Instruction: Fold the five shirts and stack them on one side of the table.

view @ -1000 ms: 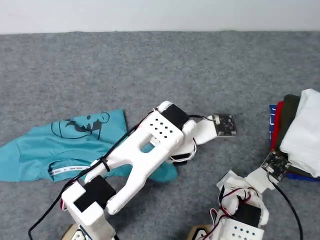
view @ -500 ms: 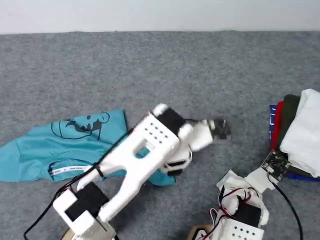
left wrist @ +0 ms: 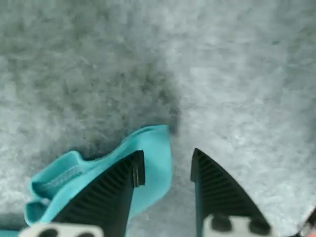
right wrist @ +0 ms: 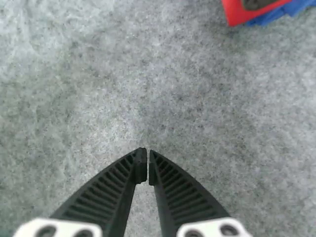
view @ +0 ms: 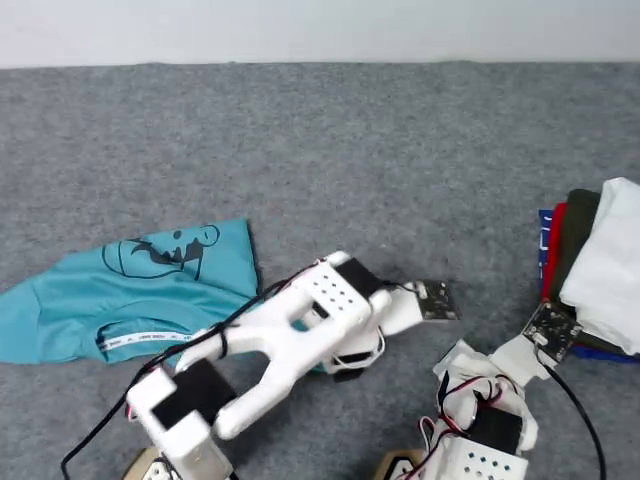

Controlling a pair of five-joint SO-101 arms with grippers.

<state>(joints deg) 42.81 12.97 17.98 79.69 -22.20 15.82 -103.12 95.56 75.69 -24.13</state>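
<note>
- Teal shirt [view: 130, 285] lies rumpled and unfolded toward the desk's [view: 350, 130] left edge, with one corner reaching under my left arm.
- My left pincer [left wrist: 167, 160] is apart, low over that corner. The hem sits beneath one jaw and pokes into the gap, and nothing is clamped.
- My right pincer [right wrist: 147, 165] is together on nothing, above bare desk just beside the stack of folded shirts [view: 590, 270] at the right edge.
- As I judge it, the main risk is the sliver of cloth between my left jaws. Closing here may catch only the hem tip, which would slip off on the pull, or pinch the desk's grey covering instead.
- Even with a firm hold, dragging by one corner could bunch the shirt rather than lay it flat.
- A wide swing of my right arm could knock the stack askew.
</note>
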